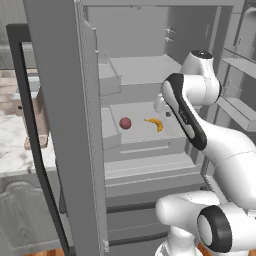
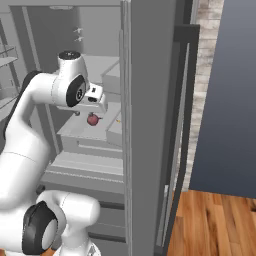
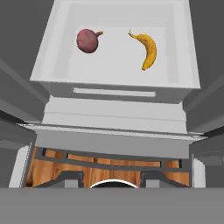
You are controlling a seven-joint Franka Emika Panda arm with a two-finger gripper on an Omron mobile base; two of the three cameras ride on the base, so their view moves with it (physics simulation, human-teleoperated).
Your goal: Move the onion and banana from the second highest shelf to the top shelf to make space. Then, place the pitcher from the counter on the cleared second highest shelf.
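- The onion (image 3: pixel 89 40) and banana (image 3: pixel 148 50) both sit on the second highest shelf (image 3: pixel 113 83), a bit apart, onion left and banana right as the hand camera sees it. Nothing lifted yet, so I'd say the job is at its very start.
- The top shelf (image 1: pixel 142 69) is right above them.
- The gripper (image 2: pixel 98 103) hangs in front of the fridge opening, just short of the shelf. Can't tell how far apart the jaws are (the tips barely poke into the hand view), and nothing sits between them.
- Handling guess: the onion looks light, firm and round, so it may roll or squirt out; pinch it across its middle. The banana looks softer and curved, so grab it across the thick mid-section, not the tips.
- The hand view gives the clean top-down layout of both items. The left base view shows the stacked shelves and a strip of marble counter (image 1: pixel 12 145); the right base view catches the onion tucked by the wrist.
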